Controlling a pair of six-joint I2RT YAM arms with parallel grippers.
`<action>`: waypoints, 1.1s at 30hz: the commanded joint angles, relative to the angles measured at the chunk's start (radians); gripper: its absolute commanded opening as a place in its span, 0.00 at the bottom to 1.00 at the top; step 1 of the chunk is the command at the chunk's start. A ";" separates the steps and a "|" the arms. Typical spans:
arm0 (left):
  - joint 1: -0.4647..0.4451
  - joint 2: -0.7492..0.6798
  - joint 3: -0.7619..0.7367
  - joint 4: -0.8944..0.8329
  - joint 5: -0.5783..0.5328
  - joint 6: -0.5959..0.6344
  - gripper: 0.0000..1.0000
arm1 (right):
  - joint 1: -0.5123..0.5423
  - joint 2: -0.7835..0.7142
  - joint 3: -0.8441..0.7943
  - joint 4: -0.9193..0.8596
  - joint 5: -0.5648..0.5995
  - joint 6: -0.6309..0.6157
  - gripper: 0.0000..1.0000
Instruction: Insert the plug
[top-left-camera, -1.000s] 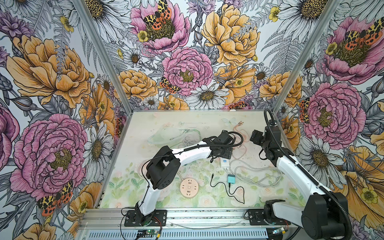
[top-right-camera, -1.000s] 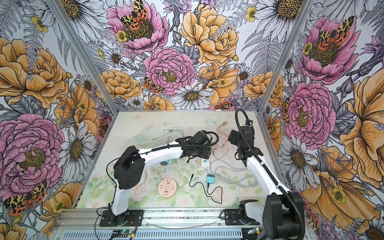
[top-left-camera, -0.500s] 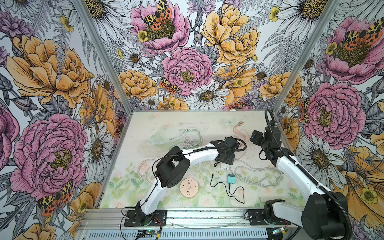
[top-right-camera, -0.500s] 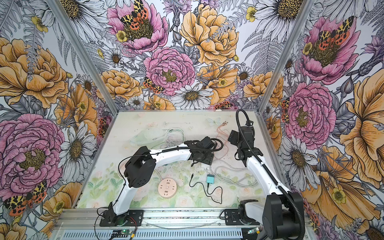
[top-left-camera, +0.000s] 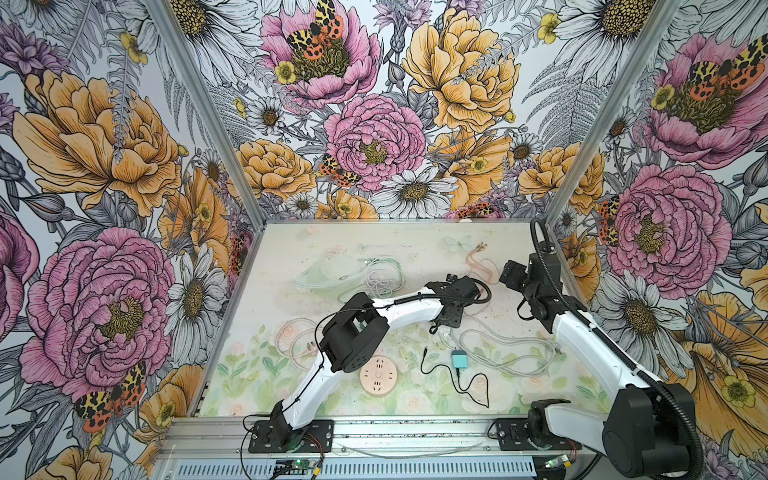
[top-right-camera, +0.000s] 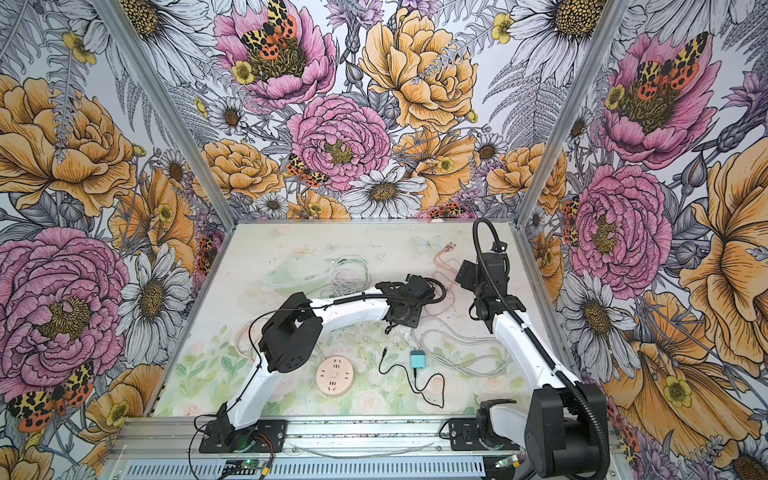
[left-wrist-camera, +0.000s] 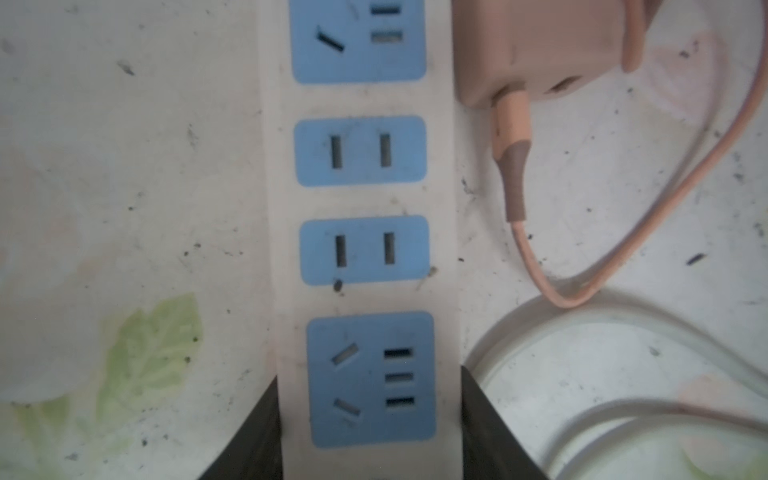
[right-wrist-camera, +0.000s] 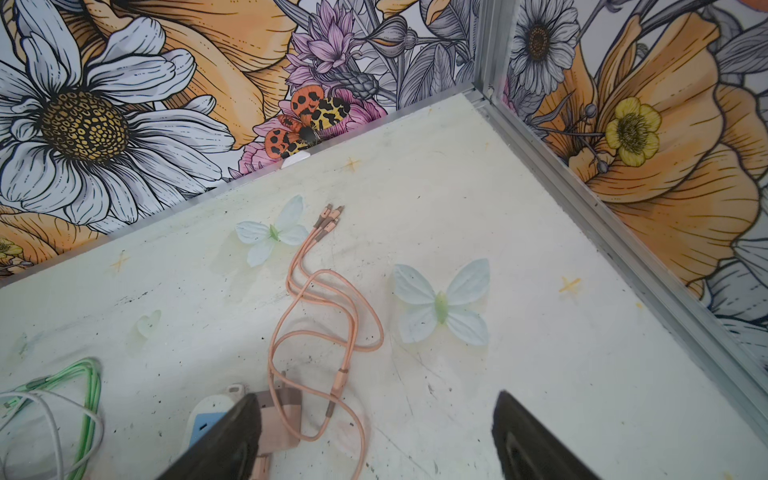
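A white power strip (left-wrist-camera: 365, 199) with blue socket faces lies flat on the table. My left gripper (left-wrist-camera: 369, 378) (top-left-camera: 449, 322) is down over it, with a dark finger (left-wrist-camera: 257, 436) pressed against each long side at the end with the three-pin socket. A peach-pink plug block (left-wrist-camera: 540, 45) (right-wrist-camera: 282, 415) with its pink cable (right-wrist-camera: 328, 328) lies on the table right beside the strip, in no socket. My right gripper (right-wrist-camera: 376, 399) (top-left-camera: 509, 272) hangs open above the table near the back right, holding nothing. In both top views the left gripper hides the strip.
A teal plug (top-left-camera: 459, 358) on a thin black cable and a round pink socket hub (top-left-camera: 377, 375) lie near the front. White cables (top-left-camera: 507, 349) loop on the right, green and white cables (top-left-camera: 374, 278) at the back. The metal-framed right wall (right-wrist-camera: 623, 232) is close.
The left arm has reached further right and come down over the power strip, and its jaws have narrowed onto the strip's sides. The right arm has not moved.
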 joint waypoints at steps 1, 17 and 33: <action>0.037 0.002 -0.040 -0.043 -0.037 -0.039 0.47 | 0.007 0.013 -0.013 0.000 -0.004 0.027 0.88; 0.037 -0.032 -0.129 0.121 0.088 -0.218 0.50 | 0.017 0.081 -0.018 -0.038 -0.156 0.107 0.59; 0.041 -0.067 -0.200 0.182 0.107 -0.233 0.50 | 0.108 -0.026 -0.090 -0.451 -0.273 0.212 0.00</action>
